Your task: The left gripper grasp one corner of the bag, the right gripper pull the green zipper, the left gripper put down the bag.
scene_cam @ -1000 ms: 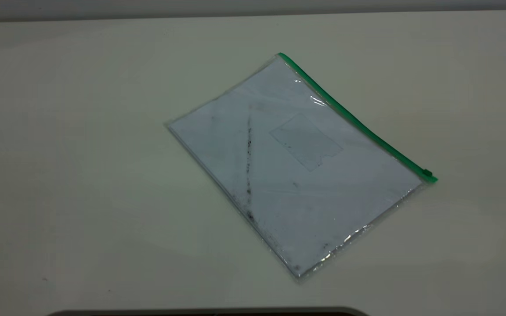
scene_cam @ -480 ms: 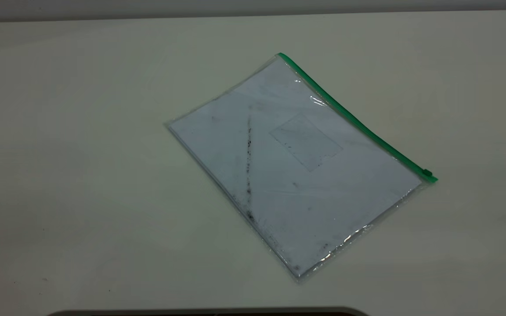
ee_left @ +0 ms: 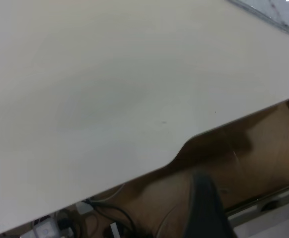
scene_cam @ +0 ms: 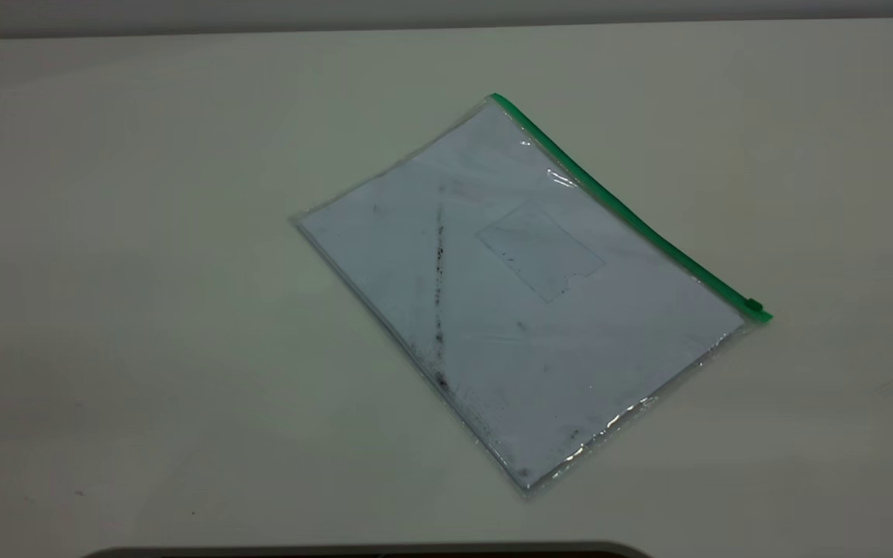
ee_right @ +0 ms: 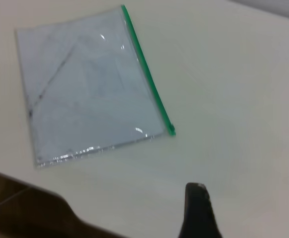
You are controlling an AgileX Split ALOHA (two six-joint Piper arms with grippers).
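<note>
The bag lies flat on the table, a clear pouch with white paper inside and a dark streak. Its green zipper runs along the far-right long edge, with the slider tab at the right end. The corner of the bag at the zipper's other end rests on the table. Neither arm appears in the exterior view. My right gripper hovers over bare table, apart from the bag and its zipper. My left gripper hangs beyond the table's edge, far from the bag's edge.
The beige table stretches wide on every side of the bag. A dark curved rim shows at the near edge. In the left wrist view, a brown floor and cables lie below the table edge.
</note>
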